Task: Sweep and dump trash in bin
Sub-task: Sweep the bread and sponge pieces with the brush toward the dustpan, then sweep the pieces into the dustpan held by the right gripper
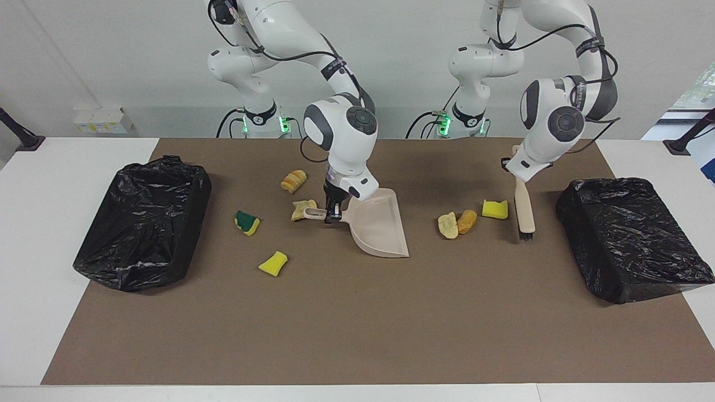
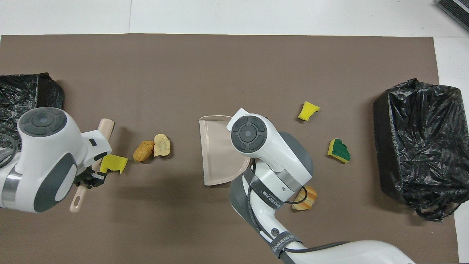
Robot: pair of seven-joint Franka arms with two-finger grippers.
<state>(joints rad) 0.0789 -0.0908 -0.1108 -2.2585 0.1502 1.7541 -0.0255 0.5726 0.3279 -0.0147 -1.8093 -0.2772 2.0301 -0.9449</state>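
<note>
White wall closes off the room where the two arm bases stand, and a white counter (image 1: pixel 33 234) carries a wide brown mat (image 1: pixel 357 312) in the facing view. A bin lined with black plastic (image 1: pixel 142 223) sits at the right arm's end of the mat, a second black-lined bin (image 1: pixel 631 237) at the left arm's end. The right tool (image 1: pixel 331 213) is clamped on the handle of the beige dustpan (image 1: pixel 380 226), whose mouth rests on the mat. Scraps lie around it: a striped bread-like chunk (image 1: pixel 294 181), a pale crumpled scrap (image 1: pixel 303 209) touching the handle's end, a green-and-yellow sponge (image 1: pixel 247 222) and a yellow sponge bit (image 1: pixel 273 263). Toward the left arm's end, two tan chunks (image 1: pixel 458 223) touch each other, with a yellow sponge square (image 1: pixel 495 209) just beside them. The left tool (image 1: pixel 516 173) grips the wooden-handled brush (image 1: pixel 524 209), which hangs bristles down between that sponge and the bin.

Brown mat fills most of the overhead view, white counter showing along its upper edge. The left tool (image 2: pixel 89 179) is closed on the brush (image 2: pixel 104 126); the yellow sponge square (image 2: pixel 113 163) lies just beside it, the two tan chunks (image 2: pixel 152 148) between it and the dustpan (image 2: pixel 216 150). The right arm's wrist hides the dustpan's handle and the right tool. The yellow sponge bit (image 2: pixel 308 110), green-and-yellow sponge (image 2: pixel 339 150) and striped chunk (image 2: pixel 306 198) lie between dustpan and bin (image 2: pixel 417 143).
</note>
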